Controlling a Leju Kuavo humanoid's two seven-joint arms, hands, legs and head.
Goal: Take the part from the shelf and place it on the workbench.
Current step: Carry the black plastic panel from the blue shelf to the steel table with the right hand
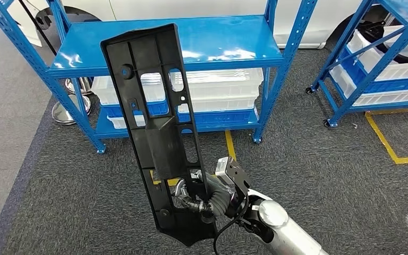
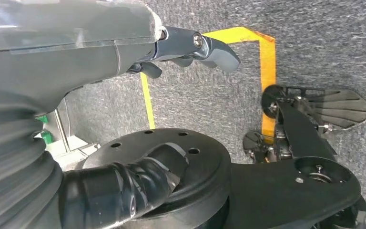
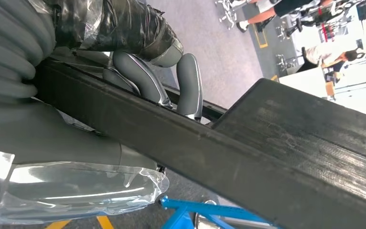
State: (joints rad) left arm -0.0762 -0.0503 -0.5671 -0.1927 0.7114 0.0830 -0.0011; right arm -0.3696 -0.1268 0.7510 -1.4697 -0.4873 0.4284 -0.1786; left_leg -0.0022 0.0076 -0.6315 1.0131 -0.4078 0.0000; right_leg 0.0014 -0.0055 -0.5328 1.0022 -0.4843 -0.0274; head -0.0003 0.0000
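The right hand [image 1: 212, 195] grips the lower end of the long black part [image 1: 156, 127], fingers [image 3: 145, 78] wrapped over its edge. The part rises nearly upright above the hand. Beyond it stands the blue shelf [image 1: 228, 42]. The left hand [image 2: 190, 47] hangs with fingers loosely apart, holding nothing.

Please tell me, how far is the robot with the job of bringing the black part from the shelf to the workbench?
Done: the black part is off the blue shelf, whose top level lies bare. In hand: the right hand grips the part near its lower end and holds it up in front of the shelf. The left hand holds nothing. Left: carrying it to the workbench and setting it down.
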